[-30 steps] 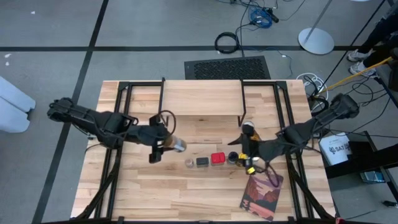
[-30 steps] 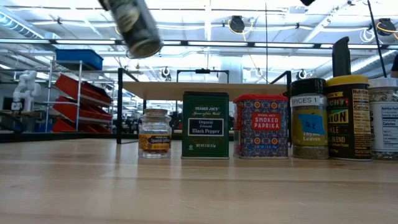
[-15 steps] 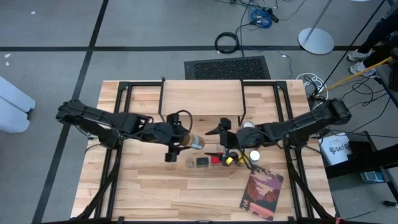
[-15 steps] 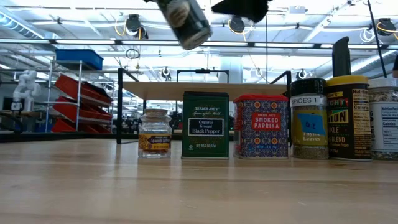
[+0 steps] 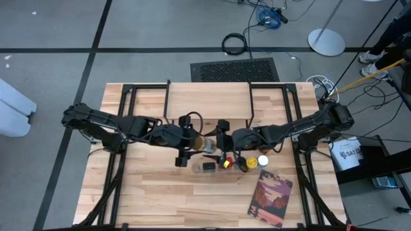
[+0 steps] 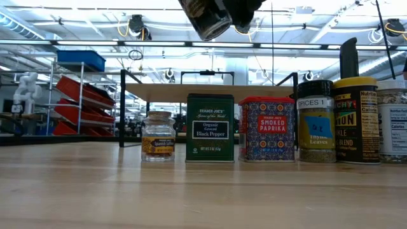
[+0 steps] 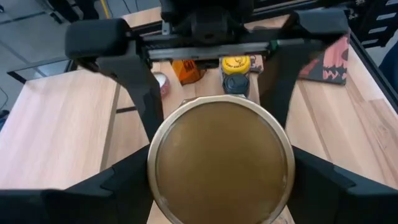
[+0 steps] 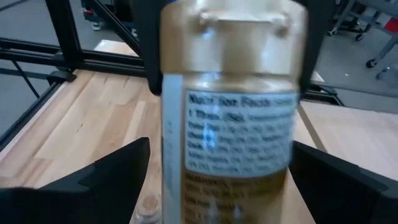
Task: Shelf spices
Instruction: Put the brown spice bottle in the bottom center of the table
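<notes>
Holding a tan-capped spice jar (image 5: 201, 144) in the air above the row of spices (image 5: 221, 163), your left gripper (image 5: 191, 142) has its fingers clamped on the jar's body, with the jar's long axis sloping down toward the right arm. The right gripper (image 5: 221, 138) meets it head-on, fingers spread wide on either side of the jar's free end and not closed on it (in the right wrist view the jar (image 8: 233, 118) fills the gap between the two dark fingers). So the coming move turns on one thing: the jar lies straight ahead of the right fingers, along their reach, already between them. I judge this a hand-over, and you need only close the right fingers before the left ones let go.

The rest of the spices stand on the table (image 5: 148, 192) just below the jar: a small saffron jar (image 6: 158, 136), a black pepper tin (image 6: 210, 127), a smoked paprika tin (image 6: 267, 128) and taller jars past those. The shelf (image 5: 209, 102) stands beyond the row from the jar, its plank top bare as far as I can see, and a book (image 5: 270, 199) lies on the near side. The table is pale wood plank, flat and dry-looking. Around it you have a grey floor with cables and a floor mat; racking shows far behind.
</notes>
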